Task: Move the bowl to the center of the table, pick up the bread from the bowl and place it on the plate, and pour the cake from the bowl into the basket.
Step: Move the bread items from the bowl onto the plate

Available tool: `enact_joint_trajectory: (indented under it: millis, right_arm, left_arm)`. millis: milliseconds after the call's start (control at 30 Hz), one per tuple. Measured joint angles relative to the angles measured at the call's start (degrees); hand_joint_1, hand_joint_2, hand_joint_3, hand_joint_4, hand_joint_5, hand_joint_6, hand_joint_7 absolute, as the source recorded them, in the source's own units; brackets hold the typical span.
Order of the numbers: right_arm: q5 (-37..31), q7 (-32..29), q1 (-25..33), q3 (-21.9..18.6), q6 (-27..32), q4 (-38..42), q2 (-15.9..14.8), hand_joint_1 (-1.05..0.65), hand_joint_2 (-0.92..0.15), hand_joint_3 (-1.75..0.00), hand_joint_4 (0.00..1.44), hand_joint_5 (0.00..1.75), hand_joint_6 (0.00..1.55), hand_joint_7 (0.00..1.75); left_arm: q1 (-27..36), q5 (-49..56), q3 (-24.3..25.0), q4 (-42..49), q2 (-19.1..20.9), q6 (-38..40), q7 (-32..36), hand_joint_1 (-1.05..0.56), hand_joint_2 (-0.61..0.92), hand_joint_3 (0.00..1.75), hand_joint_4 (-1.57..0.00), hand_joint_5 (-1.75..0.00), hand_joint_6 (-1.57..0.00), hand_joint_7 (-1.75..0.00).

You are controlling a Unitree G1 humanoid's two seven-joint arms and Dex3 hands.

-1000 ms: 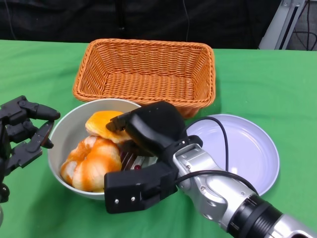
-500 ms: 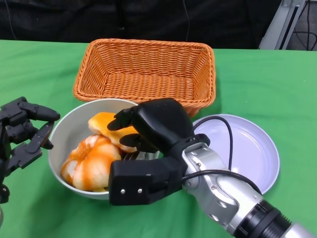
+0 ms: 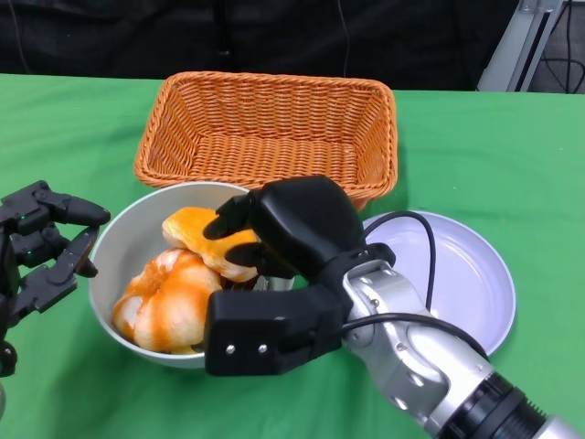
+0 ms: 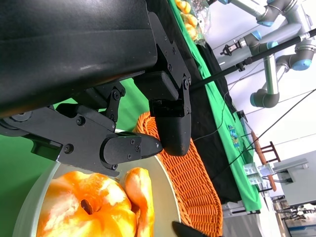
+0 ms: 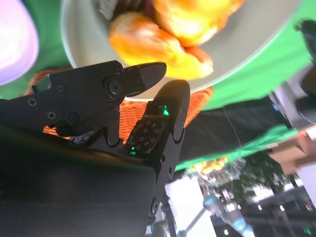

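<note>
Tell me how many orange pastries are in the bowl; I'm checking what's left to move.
2 visible: a flat bread under the right hand's fingers, and a round glazed bun at the bowl's near left. The hand may hide more.

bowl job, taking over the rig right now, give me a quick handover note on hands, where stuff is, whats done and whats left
Right hand: over the bowl, fingers opening at the upper bread piece; no firm grip on it.
Left hand: mostly closed, empty, beside the bowl's left rim, not touching it.
Bowl sits in front of the basket, left of the plate. A second, larger orange bread lies in the bowl; something dark beside it, likely the cake, is mostly hidden.
Done: bowl appears already placed.
Left: bread onto the plate, then pour the cake into the basket. Plate and basket hold nothing yet.
</note>
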Motion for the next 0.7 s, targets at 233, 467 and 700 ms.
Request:
enact_joint_trajectory:
  millis: [233, 467, 700]
  right_arm:
    - [-6.43, 4.18, 0.00, 3.10, 6.62, -2.27, -0.25, -0.61, -0.92, -0.02, 0.52, 0.14, 0.49, 0.00]
    - [-9.12, 5.69, 0.00, 5.21, 9.10, -3.08, -0.01, -0.75, -0.92, -0.01, 0.32, 0.01, 0.31, 0.00]
    - [-9.00, 5.67, -0.08, 6.44, 9.47, -1.96, 1.33, -0.84, -0.92, -0.07, 0.21, 0.00, 0.20, 0.00]
  left_arm:
    - [0.00, 0.00, 0.00, 0.00, 0.19, -0.09, -0.01, -0.22, 0.85, 0.43, -0.82, -1.50, -0.84, -1.11]
    - [0.00, -0.14, 0.04, 0.03, 0.20, -0.55, -0.11, -0.23, 0.86, 0.42, -0.83, -1.49, -0.84, -1.10]
    - [0.00, -0.47, 0.05, 0.07, 0.20, -0.54, -0.19, -0.24, 0.87, 0.40, -0.82, -1.48, -0.84, -1.08]
